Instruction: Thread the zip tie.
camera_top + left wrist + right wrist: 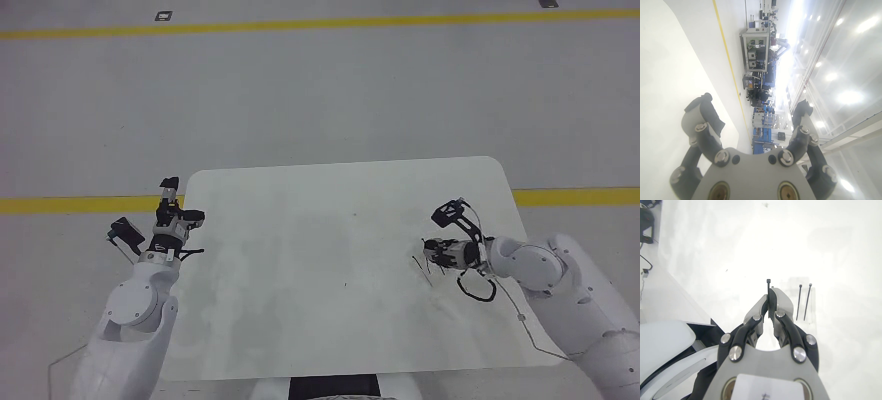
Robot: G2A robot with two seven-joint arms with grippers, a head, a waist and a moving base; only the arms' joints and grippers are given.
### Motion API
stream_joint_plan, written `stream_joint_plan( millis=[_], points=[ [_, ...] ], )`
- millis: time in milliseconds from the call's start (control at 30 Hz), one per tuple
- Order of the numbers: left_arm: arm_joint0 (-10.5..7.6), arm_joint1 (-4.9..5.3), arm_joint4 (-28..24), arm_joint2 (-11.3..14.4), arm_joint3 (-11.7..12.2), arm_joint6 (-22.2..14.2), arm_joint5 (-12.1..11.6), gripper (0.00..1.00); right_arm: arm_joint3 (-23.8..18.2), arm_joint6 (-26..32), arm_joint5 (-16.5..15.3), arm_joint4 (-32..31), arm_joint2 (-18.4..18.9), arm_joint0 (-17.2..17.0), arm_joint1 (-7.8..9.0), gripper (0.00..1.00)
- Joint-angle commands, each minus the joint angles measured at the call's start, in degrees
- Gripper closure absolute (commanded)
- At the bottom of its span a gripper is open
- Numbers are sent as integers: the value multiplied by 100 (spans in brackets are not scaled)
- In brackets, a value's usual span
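a zip tie (768, 286) was seen clamped lengthwise between the closed fingers of the right claw (769, 294), held above the white table (753, 247) near its 3 o'clock edge. the tie's square head was left poking out just past the fingertips, while its thin tail was tucked back in the gap between the fingers, toward the palm. in the top view the claw, and with it the tie's long axis, was pointed toward 9 o'clock, across the table. two spare ties (803, 302) were laid side by side flat on the table just beside the claw, toward its 6 o'clock in the top view, and were not touched by it.

the left claw (755, 100) was held with its fingers wide apart and nothing between them, over the table's 9 o'clock edge, well apart from the tie and aimed toward 12 o'clock, away from it. the right arm was judged by far the nearer. the threading itself was judged not yet begun: with the tail kept inside the grip, the free head was the only end offered to the other claw.
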Motion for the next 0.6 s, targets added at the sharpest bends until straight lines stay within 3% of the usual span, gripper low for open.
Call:
stream_joint_plan(
  millis=[0, 100, 567],
  points=[
    [0, 0, 0, 0, 0, 0, 0, 0, -144, -60, 0, 188, -20, -71, 71, 100],
    [0, 0, 0, 0, 0, 0, 0, 0, -235, -13, 0, 679, -246, -23, 192, 100],
    [0, 0, 0, 0, 0, 0, 0, 0, -235, -13, 0, 679, -246, -23, 192, 100]
  ],
)
